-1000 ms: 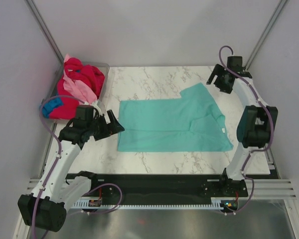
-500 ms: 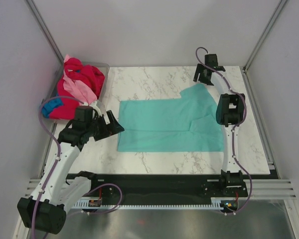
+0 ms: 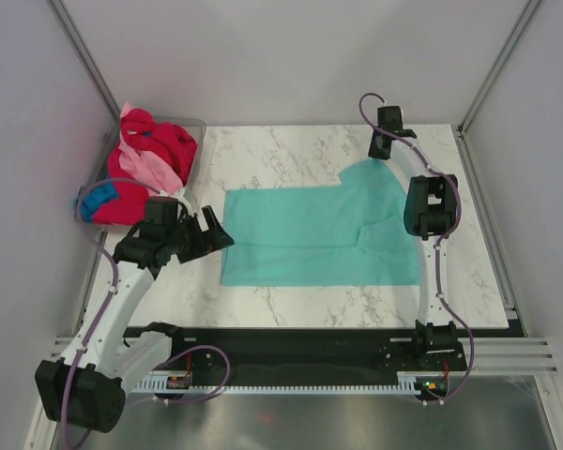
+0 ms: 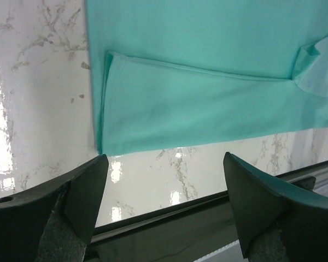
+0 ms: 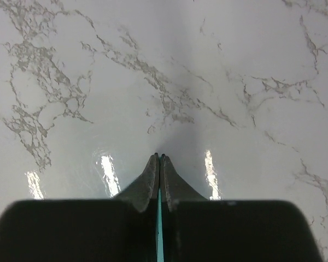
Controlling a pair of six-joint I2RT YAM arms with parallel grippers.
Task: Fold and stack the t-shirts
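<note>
Betw. R fingers [image 5: 148, 185]: teal tee [image 3: 310, 234] edge

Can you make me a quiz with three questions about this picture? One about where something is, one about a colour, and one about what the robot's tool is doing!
1. Where is the red and pink pile of shirts?
A. at the far left, by the corner of the table
B. in the middle of the table
C. under the right arm

2. What colour is the shirt spread flat?
A. red
B. yellow
C. teal

3. What is the right tool doing?
A. standing wide open
B. pinching the flat shirt's edge
C. lifting a cup

Answers: 1 A, the pile sits at the far left; 2 C, it is plainly teal; 3 B, the tool is shut with a teal sliver caught in it.
</note>
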